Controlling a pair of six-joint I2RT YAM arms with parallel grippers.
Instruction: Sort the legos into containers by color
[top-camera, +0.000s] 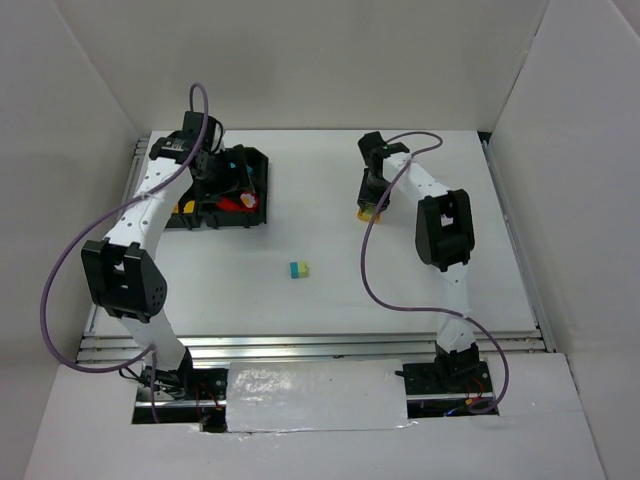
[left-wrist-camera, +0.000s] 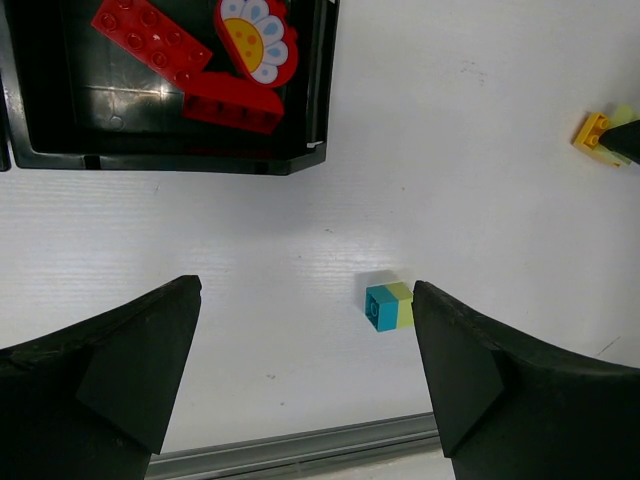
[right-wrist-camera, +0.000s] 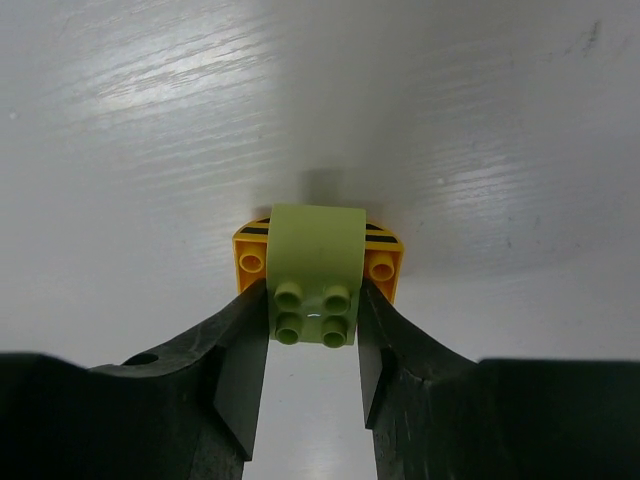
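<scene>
On white table (top-camera: 400, 290), black tray (left-wrist-camera: 160, 162) with red legos (left-wrist-camera: 150, 38) in one compartment (one flower-printed). Left gripper (left-wrist-camera: 305, 288) spread wide, empty; right gripper (right-wrist-camera: 312, 300) clamped on lime-green brick (right-wrist-camera: 312, 245) against yellow piece (right-wrist-camera: 250, 262). Teal-and-lime brick (left-wrist-camera: 389, 305) loose mid-table.

We see tray (left-wrist-camera: 100, 115) far-left on bench (top-camera: 330, 310), bricks (left-wrist-camera: 152, 40) inside; lone brick (top-camera: 299, 270) mid-bench; stacked brick (right-wrist-camera: 315, 270) far, right of ctr.

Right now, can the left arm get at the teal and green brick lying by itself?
Probably yes. The teal-and-green brick lies by itself, well apart from the tray, and the left arm's open jaws face it with nothing between.
</scene>
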